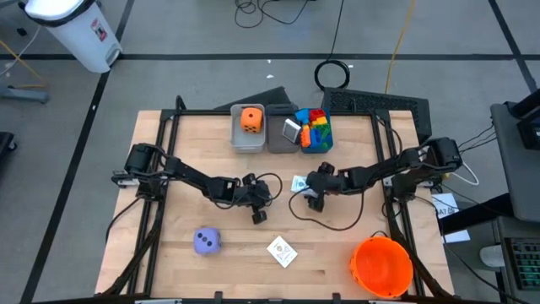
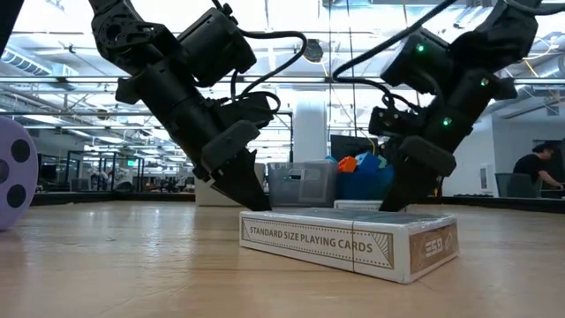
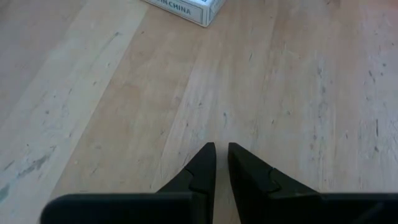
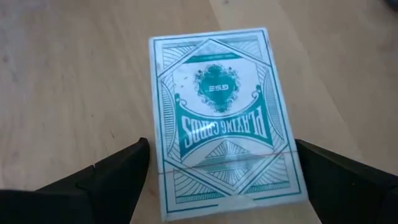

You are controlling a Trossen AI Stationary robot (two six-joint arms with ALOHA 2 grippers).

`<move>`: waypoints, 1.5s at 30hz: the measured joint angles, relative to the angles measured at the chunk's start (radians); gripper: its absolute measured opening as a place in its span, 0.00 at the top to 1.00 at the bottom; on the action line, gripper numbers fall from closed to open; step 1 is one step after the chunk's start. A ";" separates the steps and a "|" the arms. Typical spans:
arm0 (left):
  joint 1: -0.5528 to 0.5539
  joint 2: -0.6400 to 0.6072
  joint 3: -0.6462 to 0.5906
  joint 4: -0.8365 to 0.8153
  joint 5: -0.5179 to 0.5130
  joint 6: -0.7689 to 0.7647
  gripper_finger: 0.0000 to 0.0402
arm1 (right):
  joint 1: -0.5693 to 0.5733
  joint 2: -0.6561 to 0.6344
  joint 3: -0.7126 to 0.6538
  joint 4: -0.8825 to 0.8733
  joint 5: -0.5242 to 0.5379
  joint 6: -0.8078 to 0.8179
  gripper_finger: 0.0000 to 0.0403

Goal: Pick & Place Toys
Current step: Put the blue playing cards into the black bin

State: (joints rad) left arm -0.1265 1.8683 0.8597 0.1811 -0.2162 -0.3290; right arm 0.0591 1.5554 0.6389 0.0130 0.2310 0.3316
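A teal playing-card box lies flat on the table, left of my right gripper in the high view. My right gripper is open, with one finger on each long side of the box's near end. My left gripper is shut and empty, low over bare wood at the table's middle. A second card box lies flat near the front edge, and also shows in the low view. A purple die sits at the front left. An orange die and coloured blocks lie in the far bins. My right gripper has its fingers beside the teal box's two long edges, coming slanted from above. The box lies flat on the table. I cannot tell whether the fingers touch it.
The big orange bucket stands at the front right corner. Grey bins stand side by side at the far edge. A black cable loops in the air beside the right arm. Bare wood lies between the purple die and the second card box.
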 joint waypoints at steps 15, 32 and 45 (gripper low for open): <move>0.000 0.000 -0.002 0.019 0.000 -0.002 0.87 | -0.008 -0.004 -0.060 0.119 -0.025 -0.193 0.26; 0.027 0.000 -0.001 0.526 0.117 -0.209 0.62 | 0.297 -0.157 -0.006 0.141 0.544 -0.621 0.26; 0.041 -0.001 -0.003 0.594 0.096 -0.207 0.28 | 0.300 -0.158 0.001 0.154 0.581 -0.624 0.26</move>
State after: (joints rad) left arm -0.0856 1.8675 0.8562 0.7754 -0.1199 -0.5365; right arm 0.3588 1.3975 0.6404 0.1674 0.8125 -0.2923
